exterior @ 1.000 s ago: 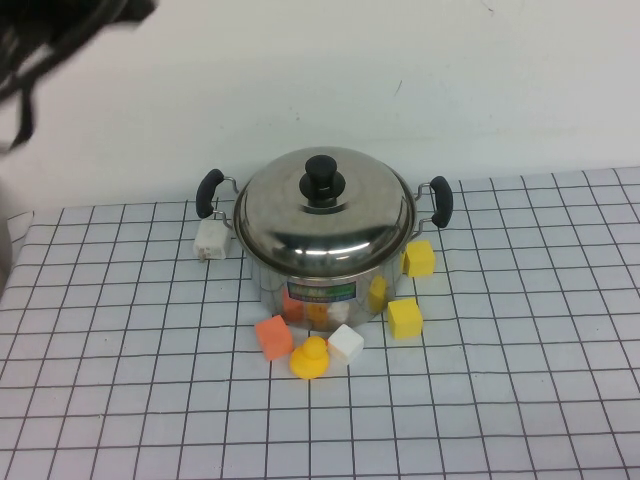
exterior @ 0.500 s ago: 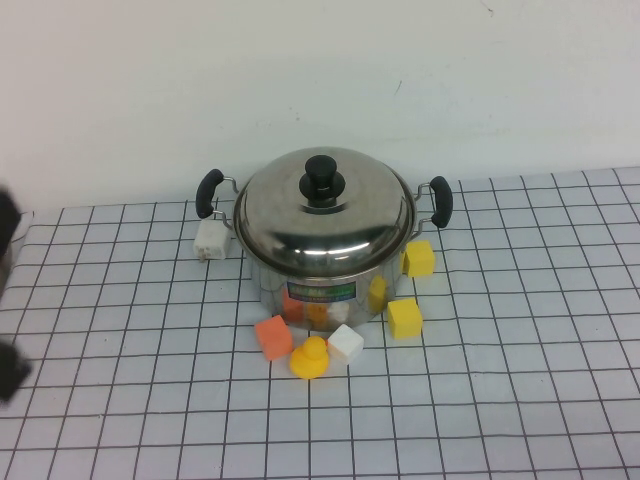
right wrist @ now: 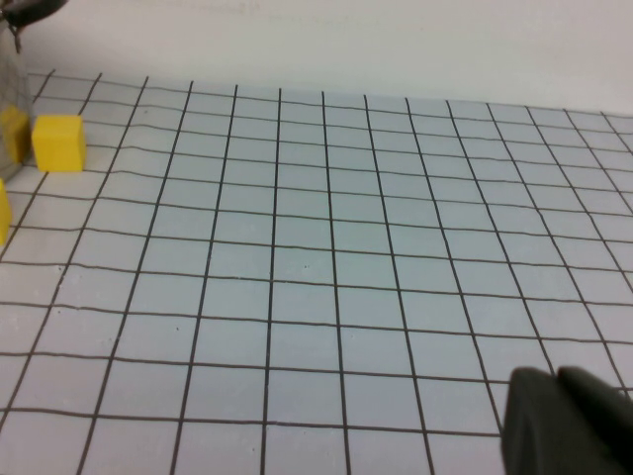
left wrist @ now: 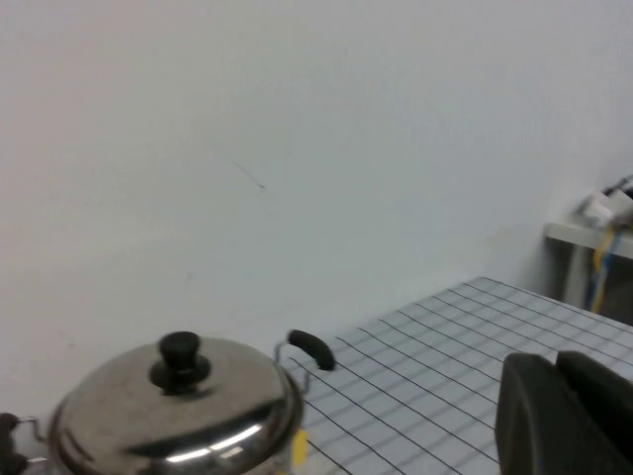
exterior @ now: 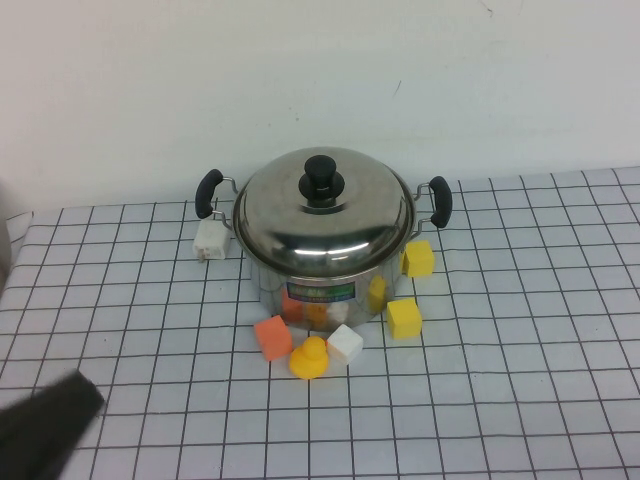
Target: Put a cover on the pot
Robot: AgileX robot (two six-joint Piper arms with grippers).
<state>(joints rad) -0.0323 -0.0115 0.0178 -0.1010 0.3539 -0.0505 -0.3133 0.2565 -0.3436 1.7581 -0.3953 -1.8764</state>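
High view: we see the pot (exterior: 320, 275) mid-table, lid (exterior: 323, 210) seated, so covered. Our left gripper (exterior: 40, 420), near left, and right gripper (right wrist: 569, 421), seemingly low at right, hold nothing; both are shut.
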